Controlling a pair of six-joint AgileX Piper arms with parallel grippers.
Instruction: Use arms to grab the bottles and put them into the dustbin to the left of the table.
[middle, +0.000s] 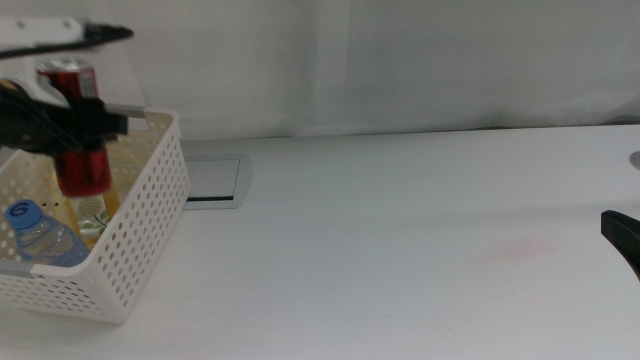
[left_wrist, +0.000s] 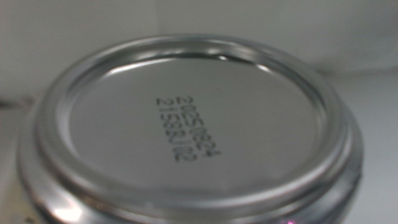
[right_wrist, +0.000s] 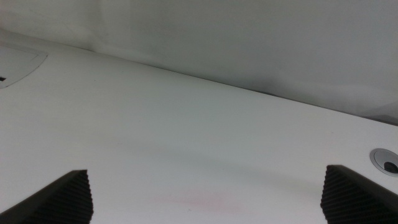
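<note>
My left gripper (middle: 85, 115) is shut on an upright red can (middle: 84, 165), which hangs over the white perforated dustbin (middle: 150, 220) at the table's left end. The can's silver end (left_wrist: 186, 137) fills the left wrist view and hides that gripper's jaws. Inside the dustbin lie a clear water bottle (middle: 45, 238) with a blue cap and, under the can, a yellow bottle (middle: 95, 210). At the right edge of the middle view waits my right gripper (middle: 622, 238); the right wrist view shows the right gripper (right_wrist: 205, 199) open, jaws far apart, over bare table.
The white table (middle: 400, 250) has a grey-rimmed panel (middle: 212, 180) just right of the dustbin. A round cable hole (right_wrist: 385, 160) sits near the far right, and a faint pink smudge (middle: 515, 250) marks the surface.
</note>
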